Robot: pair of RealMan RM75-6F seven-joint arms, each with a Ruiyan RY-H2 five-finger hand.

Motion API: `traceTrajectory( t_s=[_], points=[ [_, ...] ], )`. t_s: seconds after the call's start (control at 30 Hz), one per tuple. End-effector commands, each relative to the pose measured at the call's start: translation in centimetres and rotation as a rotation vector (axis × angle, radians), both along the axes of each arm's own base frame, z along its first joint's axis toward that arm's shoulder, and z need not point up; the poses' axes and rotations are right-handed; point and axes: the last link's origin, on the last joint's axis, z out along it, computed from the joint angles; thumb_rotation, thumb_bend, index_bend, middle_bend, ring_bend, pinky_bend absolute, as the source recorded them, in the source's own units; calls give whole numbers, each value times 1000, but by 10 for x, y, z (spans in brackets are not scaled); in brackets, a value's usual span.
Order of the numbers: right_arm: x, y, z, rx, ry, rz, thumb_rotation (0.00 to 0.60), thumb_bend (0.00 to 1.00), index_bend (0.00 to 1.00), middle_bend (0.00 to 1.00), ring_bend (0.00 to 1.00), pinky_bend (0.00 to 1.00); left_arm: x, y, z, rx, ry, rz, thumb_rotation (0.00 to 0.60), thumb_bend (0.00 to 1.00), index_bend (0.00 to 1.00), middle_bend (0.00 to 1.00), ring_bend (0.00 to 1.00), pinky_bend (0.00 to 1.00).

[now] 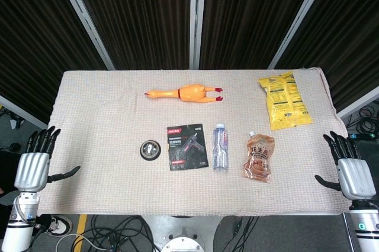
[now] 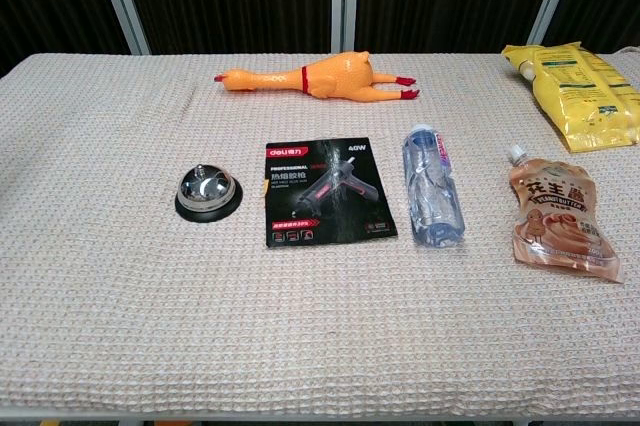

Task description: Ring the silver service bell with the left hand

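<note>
My left hand hangs empty, fingers apart, at the table's left edge, well apart from the silver service bell beside the glue-gun pack; my press probably risks skidding the bell, since its button is barely resolvable

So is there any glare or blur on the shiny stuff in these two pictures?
Chest view: sharp, with bright highlights on the silver dome service bell and the clear plastic water bottle. Head view: even light and soft shadows; the bell looks small and dim.
</note>
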Motion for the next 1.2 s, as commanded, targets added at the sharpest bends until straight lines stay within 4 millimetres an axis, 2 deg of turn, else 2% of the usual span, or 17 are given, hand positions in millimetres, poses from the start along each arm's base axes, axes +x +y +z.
traceTrajectory(
  t_s=[0.03,0.4,0.6,0.8,1.07,1.2],
  points=[
    [0,0,0,-1,-1,-1,600,0,0,0,0,0,0,1,0,-2,-1,0,255,0,34,0,0,0],
    [0,-1,0,0,-2,-4,600,0,0,0,0,0,2,5,-3,-19,-9,-6,254,0,34,0,0,0],
    [0,-2,0,2,6,4,600,0,0,0,0,0,11,18,-11,-43,-6,-48,256,0,35,0,0,0],
    [4,-3,1,0,15,16,600,0,0,0,0,0,32,42,-45,-136,-52,-88,257,0,35,0,0,0],
    [5,-2,10,-17,18,16,600,0,0,0,0,0,87,63,-113,-313,-127,-218,259,0,34,0,0,0],
    [3,0,13,-22,14,11,600,0,0,0,0,0,106,76,-141,-365,-145,-241,261,0,35,0,0,0]
  ],
)
